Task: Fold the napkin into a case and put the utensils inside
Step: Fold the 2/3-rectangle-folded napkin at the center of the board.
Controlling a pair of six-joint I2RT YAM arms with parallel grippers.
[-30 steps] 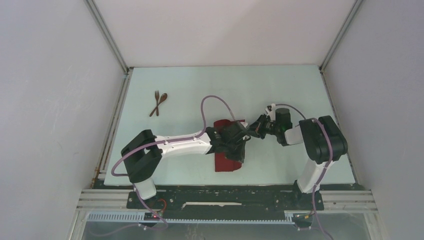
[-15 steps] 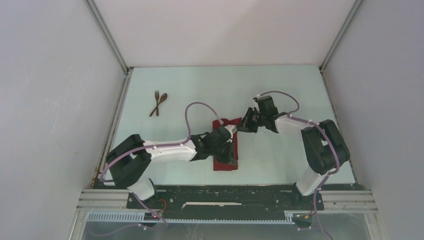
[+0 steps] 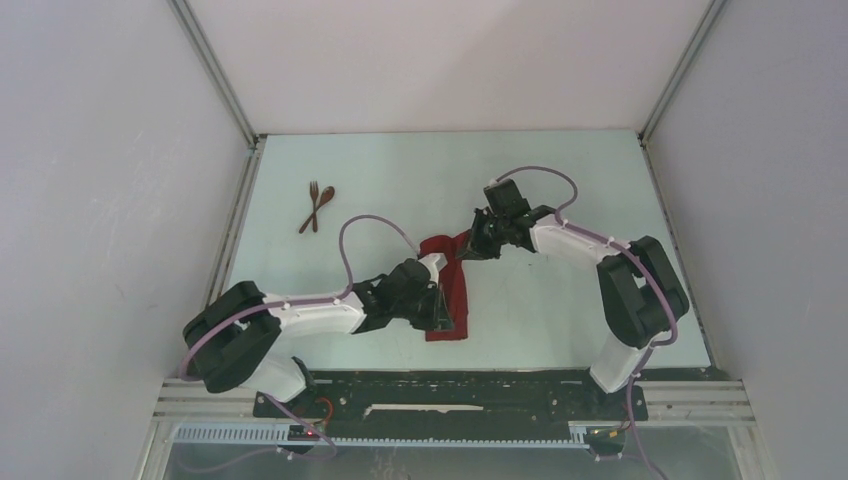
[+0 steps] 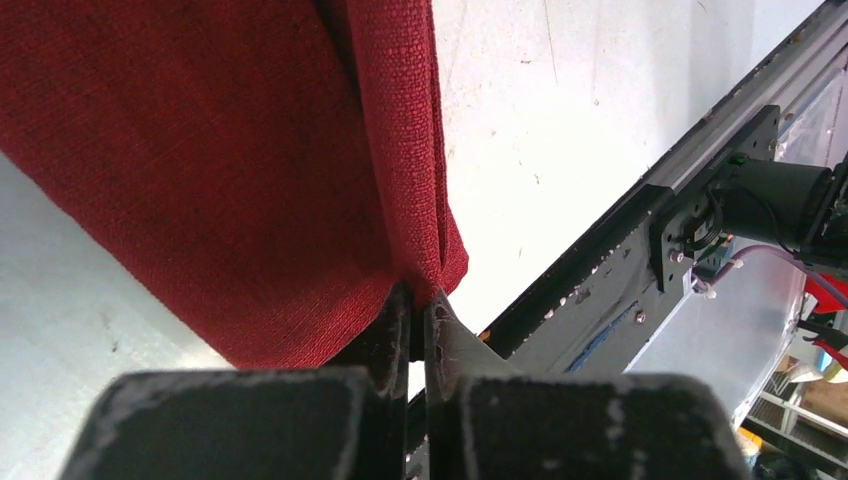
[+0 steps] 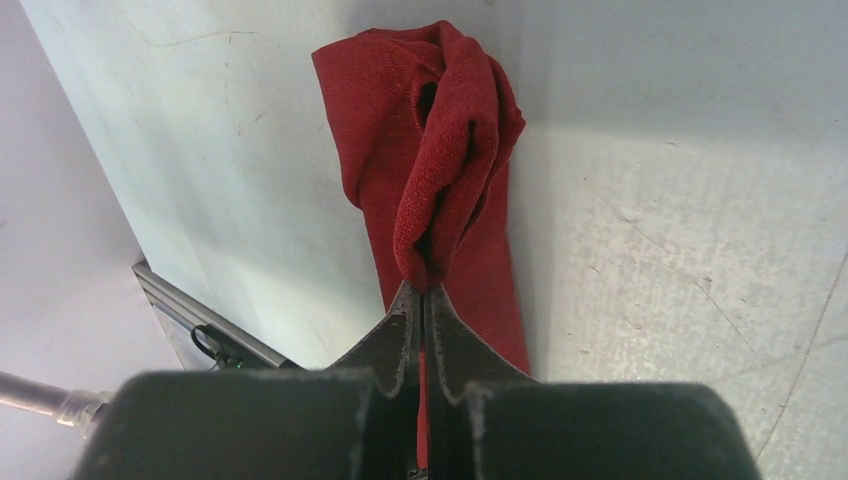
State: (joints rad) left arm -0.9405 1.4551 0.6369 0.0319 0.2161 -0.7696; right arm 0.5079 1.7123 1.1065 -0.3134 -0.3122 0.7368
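Red napkin [image 3: 457, 285] folded narrow on table [image 3: 560, 180] | left gripper [image 4: 418, 300] pinched tight on its near corner | right gripper [image 5: 422, 288] clamped on its bunched far end | fork and spoon [image 3: 317, 206] crossed, far left, well apart from the 2 grippers

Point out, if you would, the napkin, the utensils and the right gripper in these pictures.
napkin [image 3: 458, 290], top external view, bare cloth on its middle stretch.
utensils [image 3: 316, 207], top external view, where the two cross.
right gripper [image 5: 421, 288], right wrist view, midway between its shut jaws' tips.
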